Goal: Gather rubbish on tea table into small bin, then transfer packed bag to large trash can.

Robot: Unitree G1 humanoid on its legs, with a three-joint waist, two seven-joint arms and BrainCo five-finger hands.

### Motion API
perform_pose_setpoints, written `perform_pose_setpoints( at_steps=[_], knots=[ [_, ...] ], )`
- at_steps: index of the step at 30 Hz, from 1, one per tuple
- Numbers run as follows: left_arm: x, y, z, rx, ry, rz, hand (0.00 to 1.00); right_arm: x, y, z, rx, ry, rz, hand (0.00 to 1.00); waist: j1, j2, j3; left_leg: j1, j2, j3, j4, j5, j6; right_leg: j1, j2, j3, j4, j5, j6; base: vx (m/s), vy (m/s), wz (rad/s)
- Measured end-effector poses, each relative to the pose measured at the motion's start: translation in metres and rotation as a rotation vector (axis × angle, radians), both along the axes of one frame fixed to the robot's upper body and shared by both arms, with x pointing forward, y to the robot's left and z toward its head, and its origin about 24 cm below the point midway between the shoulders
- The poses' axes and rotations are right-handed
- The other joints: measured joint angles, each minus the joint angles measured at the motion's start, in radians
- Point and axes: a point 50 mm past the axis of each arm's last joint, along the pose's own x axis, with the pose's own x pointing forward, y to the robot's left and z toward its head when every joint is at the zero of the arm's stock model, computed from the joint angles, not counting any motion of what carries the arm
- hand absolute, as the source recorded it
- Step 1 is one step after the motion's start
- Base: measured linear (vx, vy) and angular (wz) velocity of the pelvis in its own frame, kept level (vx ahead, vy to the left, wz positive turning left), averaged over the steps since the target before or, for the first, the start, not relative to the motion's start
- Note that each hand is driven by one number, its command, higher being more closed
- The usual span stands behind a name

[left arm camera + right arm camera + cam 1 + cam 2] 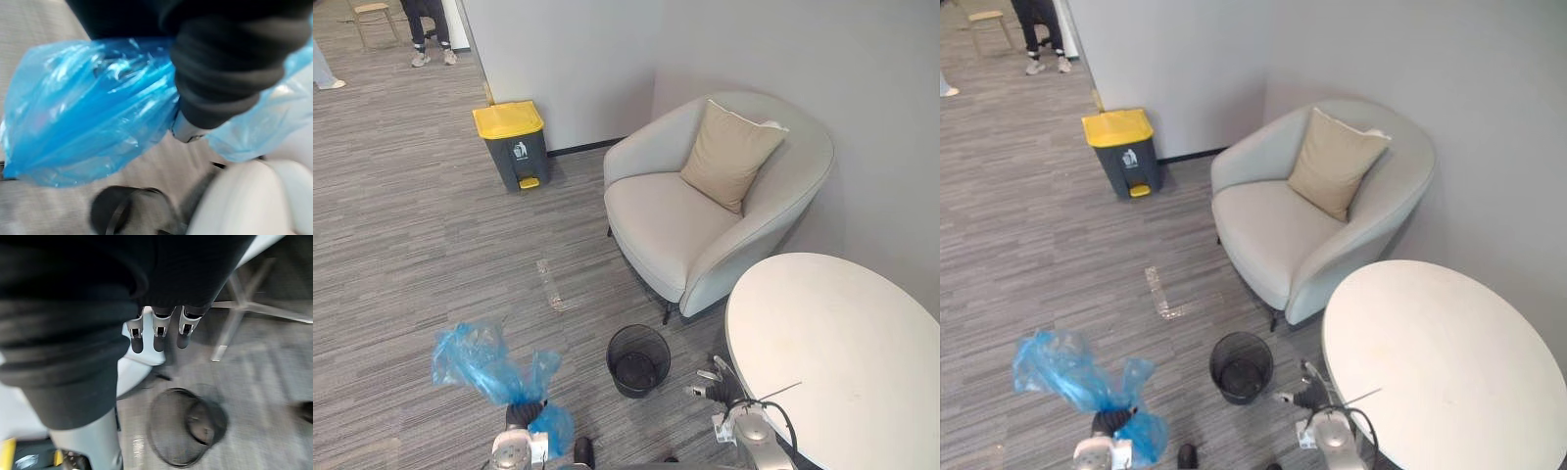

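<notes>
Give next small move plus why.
Probably step toward the yellow-lidded trash can standing by the wall. The left hand grips the blue bag, which is already out of the small mesh bin, and the can looks well beyond reach with its lid down. The right hand hangs open beside the table.

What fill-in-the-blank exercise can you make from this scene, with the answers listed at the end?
1. The left robot hand is shut on a crumpled ___ plastic bag.
2. The large trash can by the wall has a ___ lid.
3. The small black mesh bin stands on the carpet beside the round ___ table.
4. The beige cushion leans against the back of the pale ___.

Answers: blue; yellow; white; armchair.
</notes>
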Motion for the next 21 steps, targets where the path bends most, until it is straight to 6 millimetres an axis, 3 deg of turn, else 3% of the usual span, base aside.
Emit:
perform_pose_setpoints(
  at_steps=[4, 6, 11, 14, 16, 18, 21],
  knots=[
    [-0.015, 0.0, -0.009, -0.011, 0.07, 0.015, 1.0, -0.009, -0.005, -0.009, -0.018, 0.064, -0.033, 0.0, 0.002, 0.003, 0.015, 0.021, -0.011, 0.006, 0.0, -0.004, 0.012, 0.015, -0.009, 0.007, 0.006, -0.001, 0.0, 0.09, 0.011, -0.05],
    [-0.016, 0.0, -0.01, -0.012, 0.076, 0.024, 1.0, -0.003, -0.004, -0.009, -0.026, 0.067, -0.035, 0.0, 0.003, 0.004, 0.045, 0.036, -0.017, 0.023, 0.006, -0.006, 0.015, 0.025, -0.012, 0.022, 0.014, -0.001, 0.001, 0.07, 0.033, -0.2],
    [0.001, -0.008, -0.008, -0.054, 0.03, 0.055, 1.0, 0.015, 0.002, -0.001, -0.03, 0.015, -0.043, 0.0, 0.019, 0.003, 0.108, 0.009, -0.009, 0.06, 0.031, -0.007, 0.035, -0.061, -0.018, 0.05, 0.118, 0.001, 0.004, -0.04, 0.042, -0.21],
    [0.02, -0.014, -0.003, -0.07, -0.021, 0.046, 1.0, 0.022, 0.01, 0.006, -0.013, -0.027, -0.055, 0.0, 0.02, -0.003, 0.127, -0.096, 0.017, 0.063, 0.201, -0.075, 0.058, -0.132, -0.025, 0.048, 0.217, -0.001, 0.006, -0.12, 0.028, 0.01],
    [0.033, -0.016, 0.004, -0.071, -0.08, 0.039, 1.0, 0.023, 0.013, 0.008, -0.007, -0.043, -0.059, 0.0, 0.027, 0.003, 0.132, -0.157, 0.029, 0.06, 0.291, -0.119, 0.081, -0.204, -0.05, 0.042, 0.444, -0.09, 0.012, -0.17, 0.019, 0.13],
    [0.038, -0.017, 0.011, -0.069, -0.124, 0.038, 1.0, 0.023, 0.014, 0.011, -0.007, -0.062, -0.059, 0.0, 0.043, -0.003, 0.13, -0.178, 0.029, 0.033, 0.335, -0.136, 0.065, -0.195, -0.078, 0.05, 0.7, -0.189, 0.031, -0.11, -0.065, 0.33],
    [0.039, -0.014, 0.015, -0.059, -0.148, 0.039, 1.0, 0.02, 0.017, 0.012, 0.001, -0.071, -0.065, 0.0, 0.054, -0.03, 0.112, -0.232, 0.013, 0.001, 0.369, -0.111, 0.069, -0.127, -0.08, 0.089, 0.681, -0.246, 0.061, -0.11, -0.189, 0.43]
  ],
)
